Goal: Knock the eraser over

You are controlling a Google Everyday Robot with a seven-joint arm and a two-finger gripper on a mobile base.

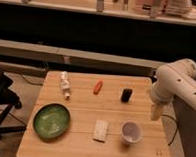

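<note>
The gripper (pixel 156 111) hangs over the table's (pixel 77 142) edge, near the white cup (pixel 131 132). I cannot tell how wide it is. The black eraser (pixel 126 95) stands up on the table, apart from the gripper.

The wooden bench (pixel 85 105) carries a green plate (pixel 51 121) at front left and a small white bottle (pixel 65 84) lying on its side at back left. An orange-red, carrot-like item (pixel 97 87) lies near the back middle. A flat white packet (pixel 101 130) sits just beside a white cup (pixel 131 132). The end effector (pixel 156 110) hangs over the bench's right edge.
</note>
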